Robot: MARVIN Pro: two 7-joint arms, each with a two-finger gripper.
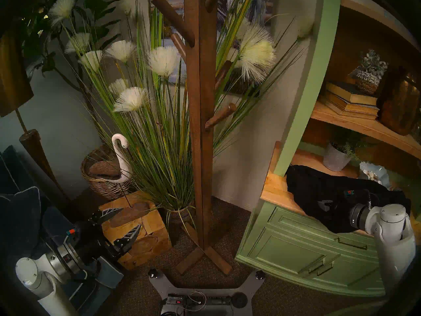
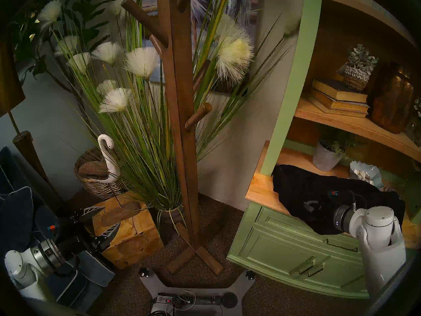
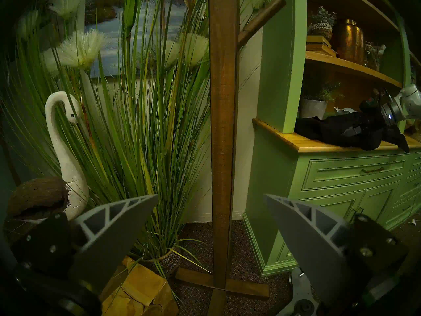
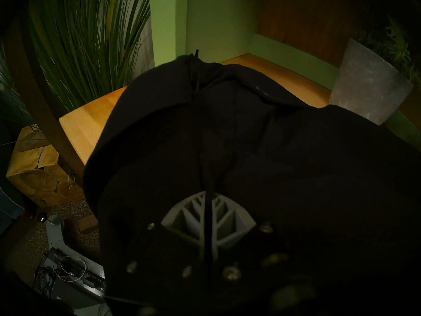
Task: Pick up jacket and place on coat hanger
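Here, black jacket [image 1: 319,190] heaped on green cabinet's wooden counter [image 1: 273,190], pinched by right gripper [image 4: 208,217] with jaws pressed together, left gripper [image 3: 210,199] held spread wide, coat stand [image 1: 198,126] left bare.

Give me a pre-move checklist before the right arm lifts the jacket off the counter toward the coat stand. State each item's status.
1. Right gripper closed on the jacket: ok; its fingers meet with a fold of cloth pinched between them.
2. Jacket free of the grey plant pot: ok, the pot stands apart behind it.
3. Jacket off the wooden counter: not ok, it lies there, one end hanging over the front edge.
4. Pegs on the coat stand bare: ok.
5. Left gripper out of the way: ok, open, empty, low by the wooden block.
6. How much cloth is gripped: cannot tell.
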